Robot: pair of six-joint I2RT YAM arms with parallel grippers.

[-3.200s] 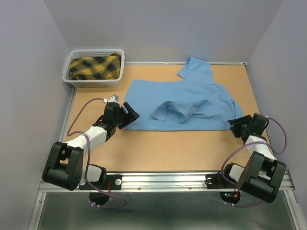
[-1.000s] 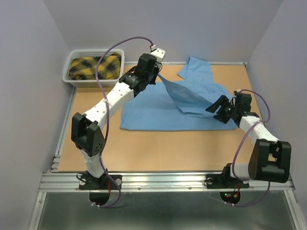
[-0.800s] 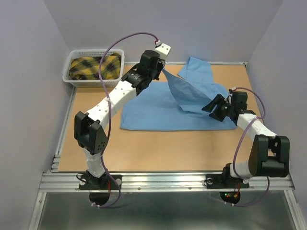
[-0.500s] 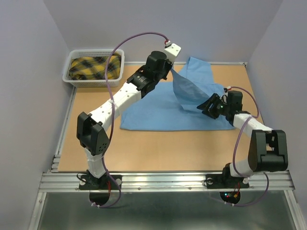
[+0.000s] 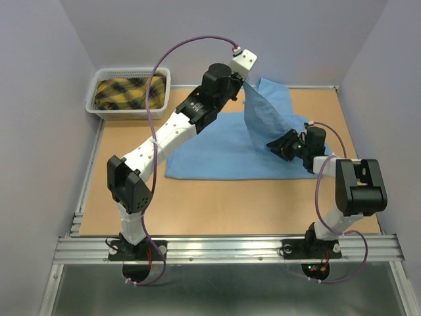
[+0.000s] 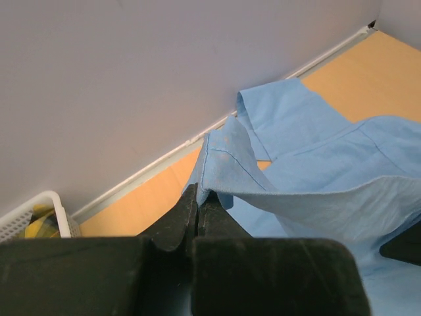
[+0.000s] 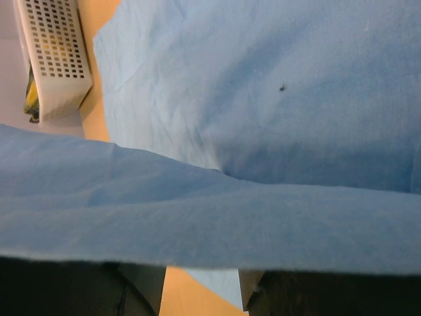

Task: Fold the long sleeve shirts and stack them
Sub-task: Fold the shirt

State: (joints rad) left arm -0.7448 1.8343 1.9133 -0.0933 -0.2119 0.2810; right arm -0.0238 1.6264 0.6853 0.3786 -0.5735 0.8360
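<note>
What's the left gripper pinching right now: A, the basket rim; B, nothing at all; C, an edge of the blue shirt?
C: the left gripper is shut on a raised edge of the blue shirt, and cloth hangs from its jaws.

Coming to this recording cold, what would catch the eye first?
A light blue shirt lies spread on the table, one part pulled up like a sail near the far wall by the left gripper, shut on its edge. The right gripper sits at the foot of that raised cloth. A white basket holding yellow plaid cloth stands in the far left corner.
</note>
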